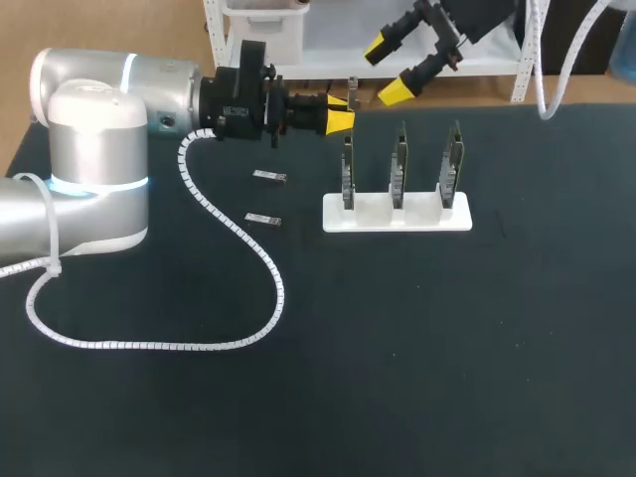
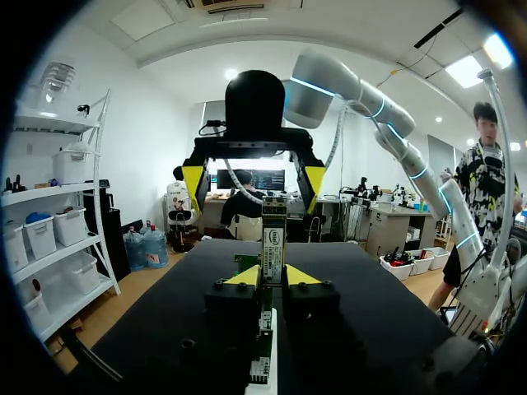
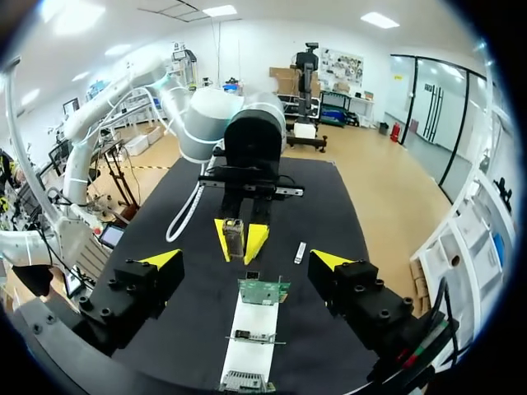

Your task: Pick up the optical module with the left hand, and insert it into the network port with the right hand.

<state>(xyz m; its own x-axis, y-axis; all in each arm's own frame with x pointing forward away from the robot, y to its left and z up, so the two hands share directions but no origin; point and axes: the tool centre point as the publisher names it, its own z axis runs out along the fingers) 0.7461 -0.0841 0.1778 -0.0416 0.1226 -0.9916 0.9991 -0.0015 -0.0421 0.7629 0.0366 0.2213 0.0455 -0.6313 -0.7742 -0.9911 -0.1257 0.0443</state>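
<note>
Black cloth covers the table (image 1: pixel 397 348), and on it a white stand (image 1: pixel 396 214) holds three green circuit boards (image 1: pixel 398 164) upright in a row. The left gripper (image 1: pixel 343 117) hangs over the table just beside the board at the stand's left end. Its yellow tips are drawn in close on either side of an optical module (image 2: pixel 273 234). The module is a slim metal piece that stands upright between them, clear of the table and above the row of boards. The left wrist view shows both fingers (image 2: pixel 243 276) pressed to the module's sides.

The right gripper (image 1: pixel 386 70) is behind the stand at the far edge of the table and faces the left gripper. Its fingers are spread wide with nothing between them, and it does not touch the module. In the right wrist view the held module appears ahead of the spread tips and beyond the nearest board.

Two more optical modules lie flat on the cloth to the left of the stand, one (image 1: pixel 269 177) behind the other (image 1: pixel 263 220). A white coiled cable (image 1: pixel 238 238) trails from the left arm across the table.
</note>
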